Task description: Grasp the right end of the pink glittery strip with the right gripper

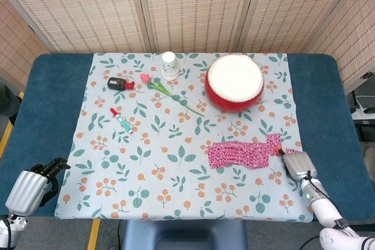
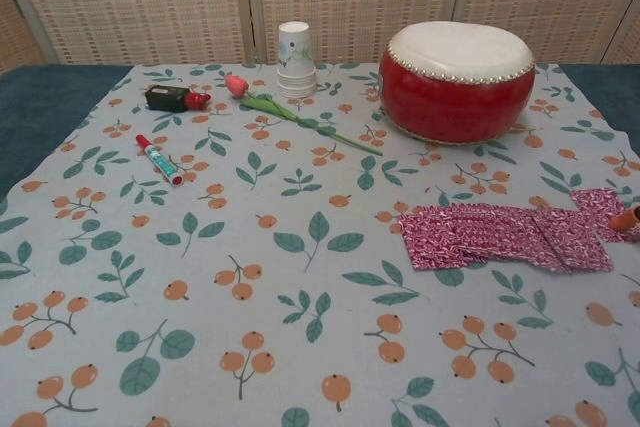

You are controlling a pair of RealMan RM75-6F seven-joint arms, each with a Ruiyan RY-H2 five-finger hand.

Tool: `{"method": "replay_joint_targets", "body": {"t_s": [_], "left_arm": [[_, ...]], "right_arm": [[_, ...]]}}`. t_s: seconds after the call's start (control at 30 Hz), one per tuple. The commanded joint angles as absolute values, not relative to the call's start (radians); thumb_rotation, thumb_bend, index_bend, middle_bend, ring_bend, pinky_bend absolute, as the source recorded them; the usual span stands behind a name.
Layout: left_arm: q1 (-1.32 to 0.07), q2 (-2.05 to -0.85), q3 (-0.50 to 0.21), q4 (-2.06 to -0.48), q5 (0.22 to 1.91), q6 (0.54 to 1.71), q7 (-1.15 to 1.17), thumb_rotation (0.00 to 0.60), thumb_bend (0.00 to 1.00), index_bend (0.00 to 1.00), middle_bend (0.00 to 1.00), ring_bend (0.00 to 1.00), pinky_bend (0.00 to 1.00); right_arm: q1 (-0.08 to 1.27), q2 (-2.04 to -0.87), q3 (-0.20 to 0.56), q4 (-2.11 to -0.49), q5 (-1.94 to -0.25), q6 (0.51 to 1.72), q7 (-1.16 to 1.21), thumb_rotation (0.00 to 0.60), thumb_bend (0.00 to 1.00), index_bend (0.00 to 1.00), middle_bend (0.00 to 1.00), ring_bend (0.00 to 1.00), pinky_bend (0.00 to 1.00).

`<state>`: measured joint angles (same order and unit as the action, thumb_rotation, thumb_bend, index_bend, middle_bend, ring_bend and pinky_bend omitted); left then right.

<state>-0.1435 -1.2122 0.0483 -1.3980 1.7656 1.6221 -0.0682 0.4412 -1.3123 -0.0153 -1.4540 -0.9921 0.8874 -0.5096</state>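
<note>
Two hands show in the head view, and only the right hand (image 1: 297,164) is at work. It sits at the right end of the pink glittery strip (image 1: 245,153), which lies on the patterned cloth (image 1: 146,168) in front of the red drum (image 1: 234,82). An orange fingertip (image 2: 625,218) touches the strip's right end, and that end looks lifted and folded back toward the drum. Whether the fingers have really closed on it I cannot tell; the back of the hand hides them from above, and the chest view catches only that one tip at the frame edge.

To do this step well, I judge the hand should get thumb and finger on both faces of the loose flap rather than just pushing it, since the thin, folded material will slide and bunch on the cloth. A pinch close to the very end, then a small lift, would show whether it holds.

Room is good. The strip's right end lies near the cloth's right edge, with bare blue table (image 1: 328,115) beyond, so the hand can draw outward freely. The drum is the nearest obstacle, behind the strip but apart from it. The left hand (image 1: 32,188) rests off the front left corner, fingers curled in, holding nothing.
</note>
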Motion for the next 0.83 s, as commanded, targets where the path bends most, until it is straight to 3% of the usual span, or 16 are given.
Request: {"method": "replay_joint_targets", "body": {"t_s": [0.03, 0.23, 0.4, 0.47, 0.57, 0.63, 0.7, 0.77, 0.83], "left_arm": [[-0.144, -1.213, 0.048, -1.398, 1.766, 1.622, -0.068, 0.600, 0.83, 0.37, 0.30, 0.62, 0.61], [-0.145, -1.213, 0.049, -1.398, 1.767, 1.619, -0.065, 0.600, 0.83, 0.37, 0.30, 0.62, 0.61], [-0.147, -1.214, 0.047, -1.398, 1.761, 1.612, -0.067, 0.600, 0.83, 0.37, 0.30, 0.62, 0.61], [-0.147, -1.214, 0.047, -1.399, 1.759, 1.610, -0.065, 0.600, 0.83, 0.37, 0.30, 0.62, 0.61], [-0.148, -1.215, 0.046, -1.400, 1.759, 1.607, -0.063, 0.600, 0.83, 0.37, 0.30, 0.62, 0.61], [-0.148, -1.215, 0.046, -1.400, 1.759, 1.608, -0.062, 0.600, 0.83, 0.37, 0.30, 0.62, 0.61], [-0.148, -1.215, 0.047, -1.400, 1.761, 1.609, -0.062, 0.600, 0.83, 0.37, 0.31, 0.62, 0.61], [-0.147, -1.214, 0.049, -1.401, 1.764, 1.613, -0.060, 0.600, 0.83, 0.37, 0.30, 0.62, 0.61], [-0.146, -1.214, 0.048, -1.401, 1.763, 1.611, -0.061, 0.600, 0.83, 0.37, 0.30, 0.62, 0.61]], "right_arm": [[0.455, -1.322, 0.000, -1.409, -0.927, 0.874, -0.533, 0.600, 0.84, 0.16, 0.71, 0.80, 0.72], [0.460, -1.318, 0.028, -1.383, -0.885, 0.888, -0.512, 0.600, 0.84, 0.16, 0.71, 0.80, 0.72], [0.403, -1.262, 0.025, -1.482, -1.109, 1.030, -0.356, 0.600, 0.83, 0.15, 0.71, 0.78, 0.71], [0.360, -1.235, -0.001, -1.516, -1.262, 1.138, -0.271, 0.600, 0.79, 0.14, 0.68, 0.76, 0.70], [0.298, -1.216, -0.040, -1.524, -1.425, 1.292, -0.193, 0.600, 0.63, 0.14, 0.58, 0.68, 0.68], [0.287, -1.216, -0.047, -1.520, -1.447, 1.316, -0.183, 0.600, 0.57, 0.13, 0.53, 0.63, 0.67], [0.262, -1.214, -0.059, -1.516, -1.485, 1.368, -0.169, 0.600, 0.41, 0.10, 0.36, 0.43, 0.61], [0.204, -1.211, -0.080, -1.502, -1.525, 1.462, -0.178, 0.600, 0.26, 0.06, 0.15, 0.15, 0.46], [0.175, -1.217, -0.089, -1.495, -1.558, 1.510, -0.175, 0.600, 0.23, 0.04, 0.07, 0.06, 0.37]]}}
